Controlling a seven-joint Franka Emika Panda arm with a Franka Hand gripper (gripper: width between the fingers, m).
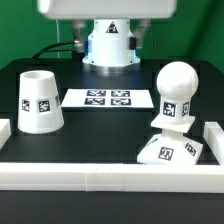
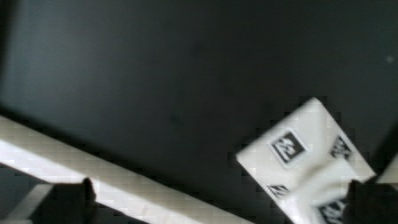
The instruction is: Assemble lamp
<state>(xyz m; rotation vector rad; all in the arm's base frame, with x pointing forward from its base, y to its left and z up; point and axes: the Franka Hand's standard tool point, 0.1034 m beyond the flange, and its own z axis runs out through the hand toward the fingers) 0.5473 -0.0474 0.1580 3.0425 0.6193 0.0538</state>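
Observation:
The white tapered shade (image 1: 40,100) stands mouth down on the black table at the exterior view's left. The ball-shaped bulb (image 1: 175,92) stands upright at the right. The low sloped base (image 1: 165,150) lies directly beneath it, near the front rail. My gripper (image 2: 222,205) shows in both views. Its dark fingertips (image 2: 63,202) stand far apart with nothing between them. It hovers above the table, and the tagged base (image 2: 306,152) lies below it, near one fingertip. The hand itself is at the top of the exterior view.
The marker board (image 1: 106,98) lies flat mid-table in front of the arm's white pedestal (image 1: 108,45). White border rails run along the front (image 1: 110,172) and sides; one crosses the wrist view (image 2: 107,170) diagonally.

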